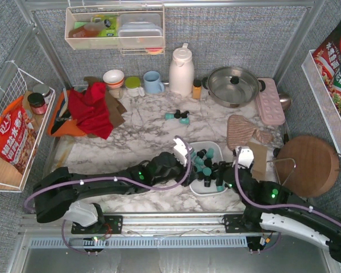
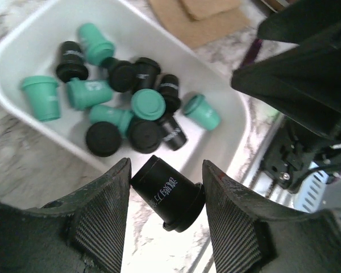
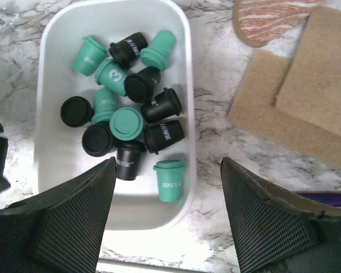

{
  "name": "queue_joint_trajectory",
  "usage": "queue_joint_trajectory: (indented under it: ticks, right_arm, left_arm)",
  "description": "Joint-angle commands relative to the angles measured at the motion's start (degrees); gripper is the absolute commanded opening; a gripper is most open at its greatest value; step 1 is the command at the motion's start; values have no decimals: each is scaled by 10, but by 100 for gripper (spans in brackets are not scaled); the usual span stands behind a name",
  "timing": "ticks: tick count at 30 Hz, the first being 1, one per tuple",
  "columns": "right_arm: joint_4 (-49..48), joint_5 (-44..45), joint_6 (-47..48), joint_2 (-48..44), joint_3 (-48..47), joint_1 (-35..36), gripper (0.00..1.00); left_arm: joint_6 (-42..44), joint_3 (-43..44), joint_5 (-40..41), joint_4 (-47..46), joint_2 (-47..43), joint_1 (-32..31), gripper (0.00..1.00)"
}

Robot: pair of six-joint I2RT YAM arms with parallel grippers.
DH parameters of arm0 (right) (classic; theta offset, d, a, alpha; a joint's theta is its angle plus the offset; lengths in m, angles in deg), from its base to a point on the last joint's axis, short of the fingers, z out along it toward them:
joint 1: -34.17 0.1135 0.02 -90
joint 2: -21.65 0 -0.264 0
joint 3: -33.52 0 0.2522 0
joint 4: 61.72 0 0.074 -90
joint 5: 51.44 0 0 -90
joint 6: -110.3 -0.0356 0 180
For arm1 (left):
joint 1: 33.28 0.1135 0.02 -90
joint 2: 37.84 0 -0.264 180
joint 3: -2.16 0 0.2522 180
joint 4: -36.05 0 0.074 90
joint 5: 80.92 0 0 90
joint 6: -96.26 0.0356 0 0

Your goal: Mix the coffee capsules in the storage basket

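Note:
The white storage basket (image 1: 200, 187) sits on the marble at the near centre and holds several teal and black coffee capsules (image 1: 207, 165). In the left wrist view my left gripper (image 2: 167, 166) has a black capsule (image 2: 170, 196) between its fingers, held just outside the basket's rim (image 2: 234, 105); its other capsules (image 2: 148, 105) lie piled together. In the top view the left gripper (image 1: 184, 156) is at the basket's left side. My right gripper (image 3: 167, 213) is open and empty above the basket's near end (image 3: 159, 219); in the top view it (image 1: 234, 170) stands at the basket's right. A few loose capsules (image 1: 179, 116) lie farther back.
Two brown cork mats (image 3: 295, 96) and a striped pad (image 3: 273, 17) lie right of the basket. A round wooden board (image 1: 307, 165) is at far right. A red cloth (image 1: 91, 108), cups, a white thermos (image 1: 182, 71) and a lidded pan (image 1: 233, 85) stand at the back.

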Motion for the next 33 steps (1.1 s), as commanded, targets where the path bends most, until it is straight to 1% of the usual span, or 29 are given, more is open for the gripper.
queue_joint_trajectory:
  ticks: [1,4,7,11,17,19,20,24,26,28,29,33]
  right_arm:
    - [37,43,-12,-62,21,-1,78]
    - [57,45,-22,-99,31,-1,78]
    - [62,36,-28,-118,38,-1,78]
    - [64,34,-27,-120,38,0,78]
    - [53,35,-16,-106,38,0,78]
    - [52,35,-12,-100,37,-1,78]
    - [51,34,-12,-97,36,-1,78]
    - [48,31,-9,-92,37,-1,78]
    - [46,31,-8,-92,38,-1,79]
    - [45,30,-5,-92,38,-1,79]
    - [44,30,-4,-92,38,-1,79]
    - [40,28,1,-92,39,-1,79]
  left_arm:
    - [11,18,-32,-56,31,-21,58]
    - [7,27,-33,-73,55,-31,60]
    - [8,46,-17,-52,82,-38,63]
    - [0,52,15,-30,88,-41,75]
    - [-5,20,73,-27,35,-41,90]
    - [-10,6,116,-15,6,-41,91]
    - [-18,-3,150,-3,-9,-41,91]
    - [-62,-30,336,79,-68,-40,94]
    - [-85,-41,404,131,-96,-38,95]
    - [-130,-51,451,199,-118,-31,96]
    - [-145,-58,466,217,-131,-27,96]
    - [-223,-95,494,302,-180,-6,95]
